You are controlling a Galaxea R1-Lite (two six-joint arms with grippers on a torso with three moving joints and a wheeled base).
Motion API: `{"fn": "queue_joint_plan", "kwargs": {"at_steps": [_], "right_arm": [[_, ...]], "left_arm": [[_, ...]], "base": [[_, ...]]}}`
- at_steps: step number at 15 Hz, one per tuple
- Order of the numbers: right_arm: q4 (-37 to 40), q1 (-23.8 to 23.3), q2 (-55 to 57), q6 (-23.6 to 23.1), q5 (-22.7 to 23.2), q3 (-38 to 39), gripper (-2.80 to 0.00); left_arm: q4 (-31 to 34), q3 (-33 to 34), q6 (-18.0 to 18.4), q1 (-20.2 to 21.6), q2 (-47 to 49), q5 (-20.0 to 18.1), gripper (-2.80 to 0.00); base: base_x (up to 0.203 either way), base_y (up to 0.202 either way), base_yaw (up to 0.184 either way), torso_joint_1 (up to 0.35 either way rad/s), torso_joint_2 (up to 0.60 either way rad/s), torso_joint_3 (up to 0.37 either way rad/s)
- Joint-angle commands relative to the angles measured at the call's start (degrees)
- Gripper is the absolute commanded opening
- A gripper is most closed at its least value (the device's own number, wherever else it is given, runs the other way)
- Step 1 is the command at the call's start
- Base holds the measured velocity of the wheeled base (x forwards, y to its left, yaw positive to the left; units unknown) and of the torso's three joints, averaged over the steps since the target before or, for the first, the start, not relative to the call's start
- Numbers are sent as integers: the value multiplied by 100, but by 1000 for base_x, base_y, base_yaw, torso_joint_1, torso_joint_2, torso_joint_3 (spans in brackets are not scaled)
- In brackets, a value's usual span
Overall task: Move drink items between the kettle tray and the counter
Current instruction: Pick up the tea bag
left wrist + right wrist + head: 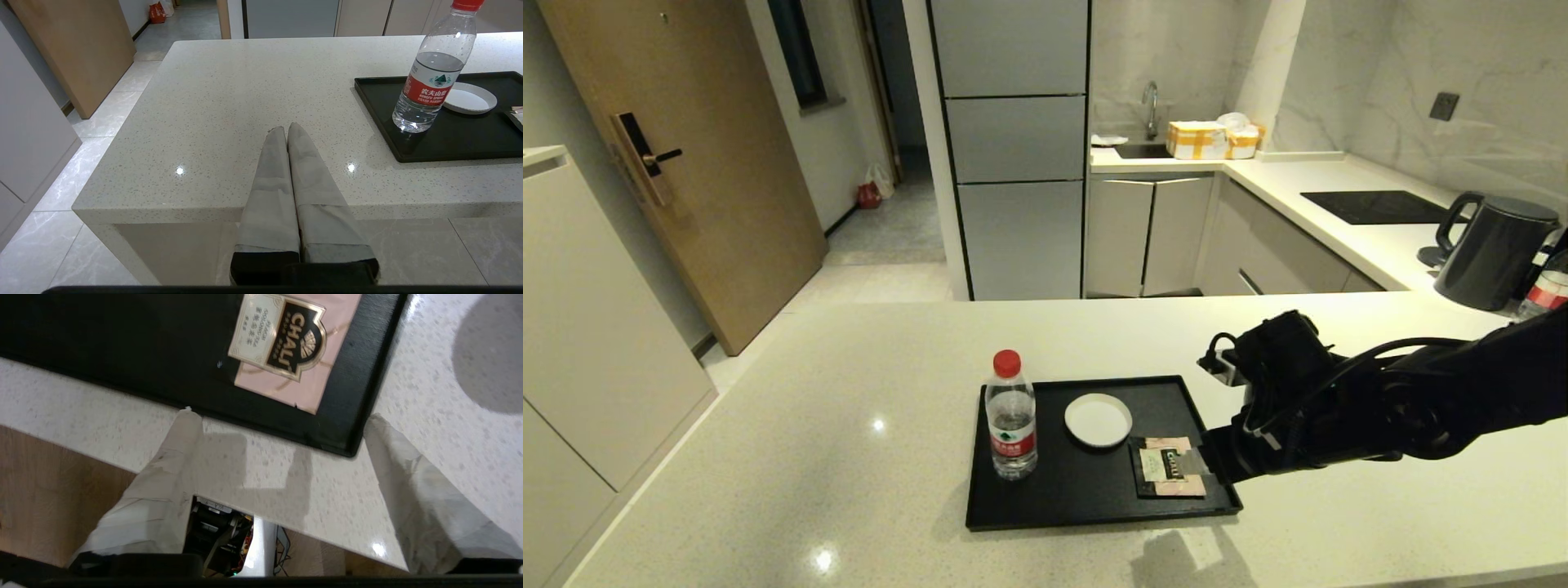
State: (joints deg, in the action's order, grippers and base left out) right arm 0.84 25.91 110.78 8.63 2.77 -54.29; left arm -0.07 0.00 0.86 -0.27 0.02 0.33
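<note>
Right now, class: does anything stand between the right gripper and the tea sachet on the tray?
Nothing visible does. The right gripper hangs open just off the kettle tray corner nearest the tea sachet, which lies flat and uncovered. The dish and the water bottle stand farther in, clear of that path.

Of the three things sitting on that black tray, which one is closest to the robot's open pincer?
The flat pink-and-black tea sachet, at the tray's near right corner beside the right pincer. The white round dish and red-capped clear water bottle stand farther left.

One tray (1086,506), two bottles (1011,416), one dish (1098,420), one sachet (1170,467), one kettle (1494,251).
</note>
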Motion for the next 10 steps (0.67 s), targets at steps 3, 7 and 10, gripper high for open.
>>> {"fn": "queue_joint_plan", "kwargs": {"at_steps": [3, 7, 10], "right_arm": [[-106, 39, 761, 32, -21, -133, 0], [-399, 46, 1104, 42, -65, -208, 0], [-406, 46, 1243, 47, -72, -368, 0]], "left_arm": [[-1, 9, 2, 0, -11, 2, -280], [-1, 9, 2, 0, -11, 2, -280], [-1, 9, 2, 0, -11, 2, -280]], "base": [[0, 0, 0, 0, 0, 0], [0, 0, 0, 0, 0, 0], [0, 0, 0, 0, 0, 0]]}}
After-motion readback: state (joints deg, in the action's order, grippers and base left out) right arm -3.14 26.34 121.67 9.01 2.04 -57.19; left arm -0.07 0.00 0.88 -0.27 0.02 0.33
